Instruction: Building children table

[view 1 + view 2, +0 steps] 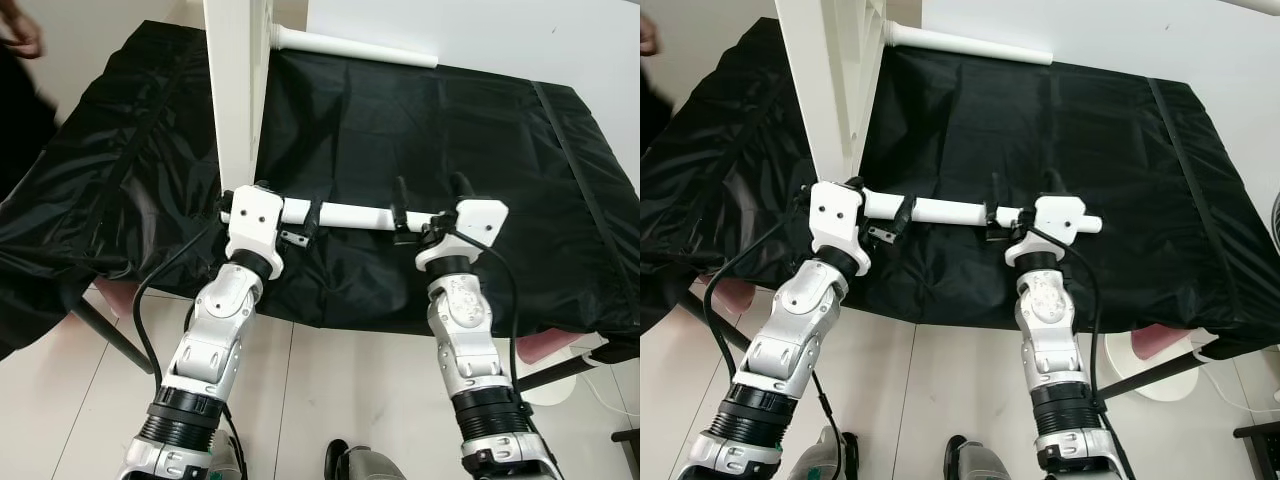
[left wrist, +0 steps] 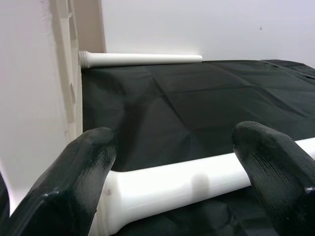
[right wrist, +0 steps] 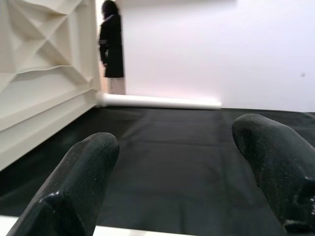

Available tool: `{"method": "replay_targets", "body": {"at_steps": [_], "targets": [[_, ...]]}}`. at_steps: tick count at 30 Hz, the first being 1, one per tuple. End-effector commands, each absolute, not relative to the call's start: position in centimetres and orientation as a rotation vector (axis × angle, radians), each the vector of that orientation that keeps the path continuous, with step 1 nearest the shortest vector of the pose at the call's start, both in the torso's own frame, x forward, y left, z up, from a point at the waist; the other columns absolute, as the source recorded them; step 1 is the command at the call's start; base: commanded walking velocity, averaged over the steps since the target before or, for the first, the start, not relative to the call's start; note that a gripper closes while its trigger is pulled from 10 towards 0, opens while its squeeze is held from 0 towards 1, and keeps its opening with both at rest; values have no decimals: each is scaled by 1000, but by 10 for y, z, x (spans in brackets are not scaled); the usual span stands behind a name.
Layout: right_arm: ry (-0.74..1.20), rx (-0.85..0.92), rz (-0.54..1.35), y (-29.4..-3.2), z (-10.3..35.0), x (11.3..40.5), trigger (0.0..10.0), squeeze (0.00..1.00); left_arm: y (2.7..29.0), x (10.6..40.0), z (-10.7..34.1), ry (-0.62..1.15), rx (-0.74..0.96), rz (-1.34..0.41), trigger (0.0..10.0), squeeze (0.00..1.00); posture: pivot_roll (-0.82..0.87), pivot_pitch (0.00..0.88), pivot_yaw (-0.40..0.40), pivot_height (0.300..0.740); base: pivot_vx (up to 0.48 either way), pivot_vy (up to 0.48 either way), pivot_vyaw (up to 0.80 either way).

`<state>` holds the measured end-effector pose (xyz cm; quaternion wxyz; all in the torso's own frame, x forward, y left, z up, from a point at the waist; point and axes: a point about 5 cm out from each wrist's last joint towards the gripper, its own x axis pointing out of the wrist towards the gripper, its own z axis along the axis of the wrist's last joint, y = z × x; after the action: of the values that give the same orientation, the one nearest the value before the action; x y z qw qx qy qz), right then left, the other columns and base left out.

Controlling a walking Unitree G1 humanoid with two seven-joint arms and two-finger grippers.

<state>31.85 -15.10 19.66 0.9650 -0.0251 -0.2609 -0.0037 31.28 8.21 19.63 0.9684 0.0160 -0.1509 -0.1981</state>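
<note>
A white tabletop panel (image 1: 235, 90) stands on its edge on the black-covered table (image 1: 420, 120), at the left. One white table leg (image 1: 355, 47) sticks out from its far side. A second white leg (image 1: 350, 215) lies crosswise near the front edge, its left end at the panel's foot. My left gripper (image 1: 272, 205) is open over that left end, and in the left wrist view the leg (image 2: 187, 184) runs beneath both fingertips. My right gripper (image 1: 430, 195) is open over the leg's right end, with the leg a thin strip (image 3: 147, 232) below its fingers.
The black cloth hangs over the table's front edge, just ahead of my arms. A person's hand (image 1: 20, 35) is at the far left, and a person in dark clothes (image 3: 110, 46) stands beyond the panel. A pink object (image 1: 545, 345) sits under the table on the right.
</note>
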Motion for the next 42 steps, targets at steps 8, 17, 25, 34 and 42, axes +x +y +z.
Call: {"method": "replay_targets", "body": {"at_steps": [8,17,25,34,42], "targets": [[-589,-117,-145,-177,219,319,10000,0,74,317,196,-277,-29,-442,10000,0,137,127,-50,740,0,0,0],[-660,-135,-211,-189,241,318,10000,0,61,321,194,-219,-62,-506,10000,0,137,133,-51,740,0,0,0],[-732,-205,-207,-186,257,312,10000,0,48,329,182,-77,-117,-513,10000,0,130,149,-38,740,0,0,0],[-820,-313,-236,-188,279,303,10000,0,44,331,180,-19,-173,-494,10000,0,117,157,-27,740,0,0,0],[-959,-560,-343,-189,309,295,10000,0,43,332,186,-25,-181,-508,10000,0,119,162,-31,740,0,0,0]]}}
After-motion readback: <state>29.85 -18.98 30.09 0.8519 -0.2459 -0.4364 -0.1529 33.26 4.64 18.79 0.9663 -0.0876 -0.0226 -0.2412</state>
